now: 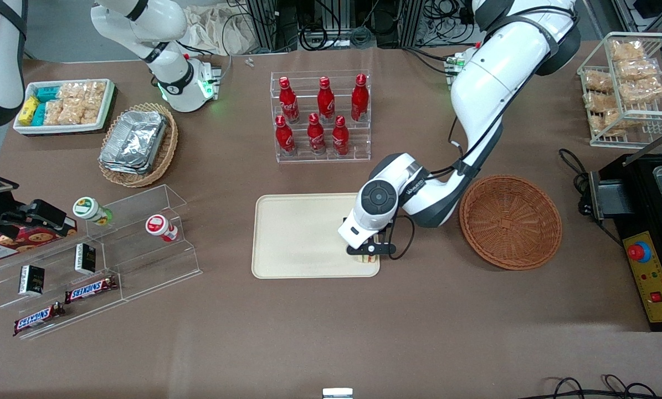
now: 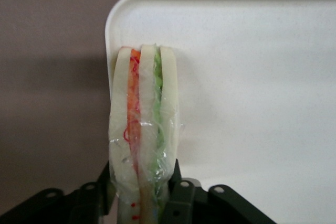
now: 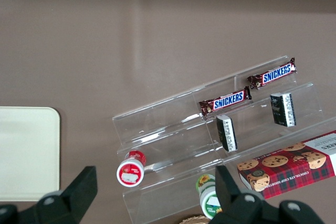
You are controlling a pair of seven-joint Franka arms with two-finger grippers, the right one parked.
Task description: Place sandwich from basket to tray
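Pinching the one sandwich (image 2: 143, 129) between its two fingers (image 2: 178, 195), my hand (image 1: 368, 255) hangs low over the tray (image 1: 297, 238), at the corner nearest the front camera on the working arm's side. In the wrist view the sandwich stands on edge in its clear wrap: three pale bread slices, one orange-red layer and one green layer between them, with the tray's rounded corner (image 2: 113, 19) right by its tip. I cannot tell whether the sandwich touches the tray or hangs just above it.

One round reddish-brown basket (image 1: 510, 221) sits on the desk (image 1: 331, 332) beside the tray, toward the working arm's end, with nothing in it.

Six red bottles (image 1: 317, 113) stand in a clear rack farther from the front camera than the tray, three in each of two rows. Toward the parked arm's end I count two Snickers bars (image 1: 90, 288), two small dark boxes (image 1: 84, 258) and two round-lidded cups (image 1: 162, 226) on a clear stepped stand, plus one lighter wicker basket holding foil containers (image 1: 134, 141) and one white bin of snack packets (image 1: 65, 105). One white wire rack of snack packets (image 1: 624, 83) stands toward the working arm's end.
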